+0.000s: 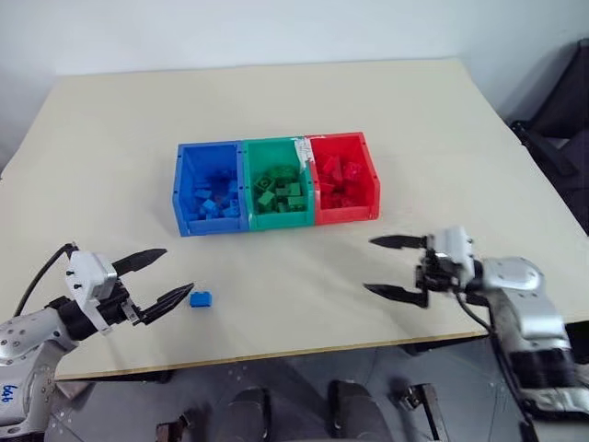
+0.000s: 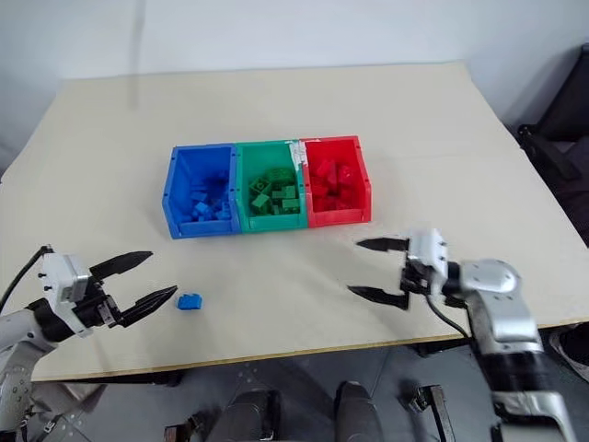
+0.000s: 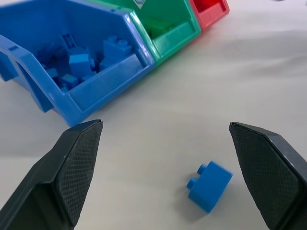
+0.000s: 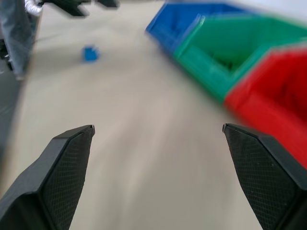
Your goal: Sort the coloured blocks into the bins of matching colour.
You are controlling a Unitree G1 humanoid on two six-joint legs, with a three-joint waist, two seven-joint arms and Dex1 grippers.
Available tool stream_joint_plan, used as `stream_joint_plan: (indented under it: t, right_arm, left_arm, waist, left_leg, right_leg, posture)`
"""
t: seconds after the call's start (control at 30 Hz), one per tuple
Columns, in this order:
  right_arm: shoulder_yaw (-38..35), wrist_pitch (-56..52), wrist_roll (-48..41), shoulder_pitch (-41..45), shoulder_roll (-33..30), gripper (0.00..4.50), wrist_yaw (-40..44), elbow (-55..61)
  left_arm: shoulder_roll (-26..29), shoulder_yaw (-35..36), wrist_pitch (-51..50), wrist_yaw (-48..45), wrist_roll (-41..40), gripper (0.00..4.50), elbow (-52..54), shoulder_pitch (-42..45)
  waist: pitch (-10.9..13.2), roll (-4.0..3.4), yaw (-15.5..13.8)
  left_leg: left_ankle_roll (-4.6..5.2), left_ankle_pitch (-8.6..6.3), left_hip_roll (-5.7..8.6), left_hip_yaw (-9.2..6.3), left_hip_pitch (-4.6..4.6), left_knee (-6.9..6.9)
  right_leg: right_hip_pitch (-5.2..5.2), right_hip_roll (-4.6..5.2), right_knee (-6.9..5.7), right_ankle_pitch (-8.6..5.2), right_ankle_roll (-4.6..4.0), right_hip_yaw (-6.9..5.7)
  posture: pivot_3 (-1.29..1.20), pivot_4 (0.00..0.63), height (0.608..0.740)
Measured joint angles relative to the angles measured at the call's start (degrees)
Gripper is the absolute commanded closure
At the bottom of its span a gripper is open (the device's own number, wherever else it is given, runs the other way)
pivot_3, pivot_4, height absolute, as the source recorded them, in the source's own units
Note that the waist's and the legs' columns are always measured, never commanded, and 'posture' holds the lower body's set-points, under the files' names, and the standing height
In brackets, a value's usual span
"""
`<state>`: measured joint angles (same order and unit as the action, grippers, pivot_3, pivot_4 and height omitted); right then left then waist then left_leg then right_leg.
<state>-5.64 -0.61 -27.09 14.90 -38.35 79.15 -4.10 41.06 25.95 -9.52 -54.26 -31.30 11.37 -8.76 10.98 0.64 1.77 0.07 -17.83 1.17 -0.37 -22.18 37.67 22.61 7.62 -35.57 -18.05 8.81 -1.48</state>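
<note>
**A:** What sits on the desk?

**B:** Three bins joined in a row near the middle: the blue bin on the robot's left, the green bin in the centre, the red bin on the right. Each holds bricks of its own colour: blue bricks, green bricks, red bricks. The side walls of neighbouring bins touch.

**A:** Any brick outside the bins?

**B:** One blue brick lies alone on the bare desk, in front of the blue bin and well apart from it, nearer the robot's edge of the desk. In the left wrist view it lies on its side, studs pointing sideways.

**A:** Where is the left hand?

**B:** The left hand hovers low over the desk just beside that brick, its two black fingers spread wide, pinching nothing. The brick lies just past one fingertip and touches neither finger.

**A:** And the right hand?

**B:** The right hand hangs over the desk in front of the red bin, pointing toward the robot's left. Its fingers are spread wide too, with nothing between them.
</note>
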Motion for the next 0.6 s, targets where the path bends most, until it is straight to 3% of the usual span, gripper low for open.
stream_joint_plan:
  t: [0.23, 0.6]
  right_arm:
    - [-1.6, 0.9, -1.5, -2.8, -1.3, 0.02, 1.3, 2.6]
    - [1.5, 3.0, -2.7, -1.8, 0.5, 0.02, 3.4, 4.8]
  left_arm:
    - [3.9, 7.6, 1.3, -6.6, -0.1, 0.0, -6.0, -7.7]
    - [6.8, 10.3, 8.8, -12.5, 4.4, 0.0, -13.4, -12.9]
  waist:
    - [0.0, 0.0, -0.2]
    - [0.0, 0.0, -1.4]
  left_leg:
    - [-0.05, -0.14, -0.36, 0.31, 0.2, 0.11]
    - [0.02, -0.49, -0.4, 0.3, 0.17, 0.4]
  right_leg:
    - [-0.02, -0.07, -0.01, -0.01, -0.01, 0.03]
    - [-0.06, 0.04, 0.15, -0.01, -0.02, 0.03]
  posture:
    - [0.0, 0.15, 0.74]
    - [0.0, 0.15, 0.74]
